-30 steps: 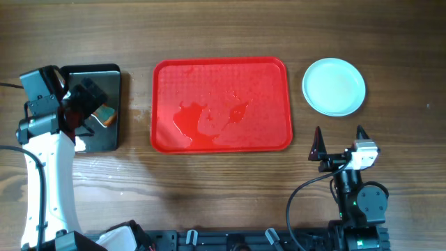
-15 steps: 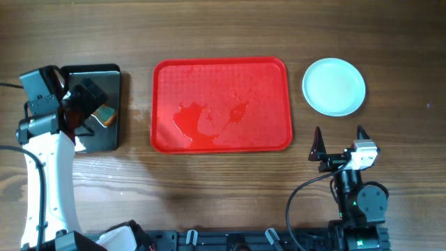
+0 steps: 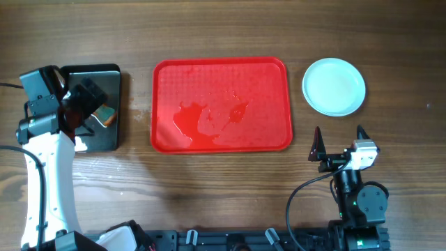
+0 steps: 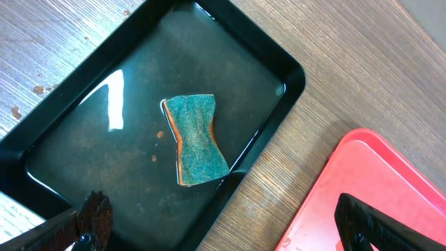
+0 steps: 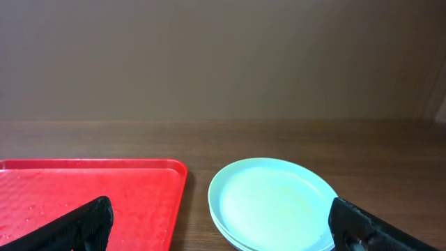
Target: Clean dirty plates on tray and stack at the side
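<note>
The red tray [image 3: 221,104] lies mid-table with wet smears on it and no plate on it; its corner shows in the left wrist view [image 4: 376,188] and its right end in the right wrist view [image 5: 90,188]. The pale blue-white plates [image 3: 334,86] sit stacked on the table right of the tray, also in the right wrist view [image 5: 272,206]. My left gripper [image 3: 85,104] is open and empty above the black tray [image 3: 94,143]. My right gripper [image 3: 338,143] is open and empty near the front edge, below the plates.
The black tray [image 4: 63,160] holds shallow water and a teal-and-orange sponge [image 4: 197,139]. Small crumbs lie on the wood left of it. Bare wooden table surrounds the trays and plates.
</note>
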Controlling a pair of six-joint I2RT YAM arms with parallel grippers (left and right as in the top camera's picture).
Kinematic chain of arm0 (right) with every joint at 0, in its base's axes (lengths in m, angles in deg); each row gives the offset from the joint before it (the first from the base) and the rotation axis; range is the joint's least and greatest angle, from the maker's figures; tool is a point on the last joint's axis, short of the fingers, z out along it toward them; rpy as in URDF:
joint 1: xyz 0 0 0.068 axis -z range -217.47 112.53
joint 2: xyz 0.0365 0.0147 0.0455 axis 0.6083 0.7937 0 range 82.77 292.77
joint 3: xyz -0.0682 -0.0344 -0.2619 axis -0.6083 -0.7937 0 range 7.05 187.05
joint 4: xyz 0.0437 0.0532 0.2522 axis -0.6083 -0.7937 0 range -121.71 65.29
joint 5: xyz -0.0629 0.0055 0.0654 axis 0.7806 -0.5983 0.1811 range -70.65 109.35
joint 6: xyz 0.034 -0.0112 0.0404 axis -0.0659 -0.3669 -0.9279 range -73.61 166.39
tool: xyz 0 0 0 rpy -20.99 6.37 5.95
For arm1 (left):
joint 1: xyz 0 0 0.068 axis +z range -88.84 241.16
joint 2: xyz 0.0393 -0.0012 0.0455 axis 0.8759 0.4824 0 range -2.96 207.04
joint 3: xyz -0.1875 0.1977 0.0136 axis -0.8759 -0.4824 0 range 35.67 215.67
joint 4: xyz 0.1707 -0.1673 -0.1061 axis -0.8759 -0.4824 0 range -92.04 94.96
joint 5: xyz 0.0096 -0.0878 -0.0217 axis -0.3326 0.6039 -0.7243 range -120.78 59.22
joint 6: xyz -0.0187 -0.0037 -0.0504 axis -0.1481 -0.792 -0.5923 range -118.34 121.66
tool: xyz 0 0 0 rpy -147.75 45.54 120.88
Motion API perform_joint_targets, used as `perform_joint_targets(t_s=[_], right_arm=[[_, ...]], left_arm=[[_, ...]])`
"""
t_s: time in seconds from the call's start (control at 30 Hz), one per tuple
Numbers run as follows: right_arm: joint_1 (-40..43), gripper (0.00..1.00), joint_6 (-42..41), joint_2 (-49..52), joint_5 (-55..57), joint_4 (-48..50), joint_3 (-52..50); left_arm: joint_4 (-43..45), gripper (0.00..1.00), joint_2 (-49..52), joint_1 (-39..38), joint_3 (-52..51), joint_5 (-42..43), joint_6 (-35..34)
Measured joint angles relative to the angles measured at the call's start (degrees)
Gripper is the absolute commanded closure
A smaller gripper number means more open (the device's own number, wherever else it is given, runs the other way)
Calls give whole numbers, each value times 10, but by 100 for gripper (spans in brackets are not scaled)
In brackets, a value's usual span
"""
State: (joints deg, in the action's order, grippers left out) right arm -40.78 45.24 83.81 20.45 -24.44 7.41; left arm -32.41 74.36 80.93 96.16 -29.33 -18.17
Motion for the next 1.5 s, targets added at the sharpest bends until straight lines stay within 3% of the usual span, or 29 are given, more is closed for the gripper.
perform_joint_targets(t_s=[0.47,0.8,0.87,1.1,1.23,1.5], right_arm=[[0,0,0,0,0,0,0],[0,0,0,0,0,0,0],[0,0,0,0,0,0,0],[0,0,0,0,0,0,0],[0,0,0,0,0,0,0],[0,0,0,0,0,0,0]], left_arm=[[-31,0,-70,-2,0,-33,0],[-65,0,-124,-71,-10,-42,0],[-46,0,-148,-88,-35,-28,0],[163,0,-277,-137,-265,64,0],[189,0,-374,-141,-379,93,0],[206,0,-528,-141,-464,107,0]])
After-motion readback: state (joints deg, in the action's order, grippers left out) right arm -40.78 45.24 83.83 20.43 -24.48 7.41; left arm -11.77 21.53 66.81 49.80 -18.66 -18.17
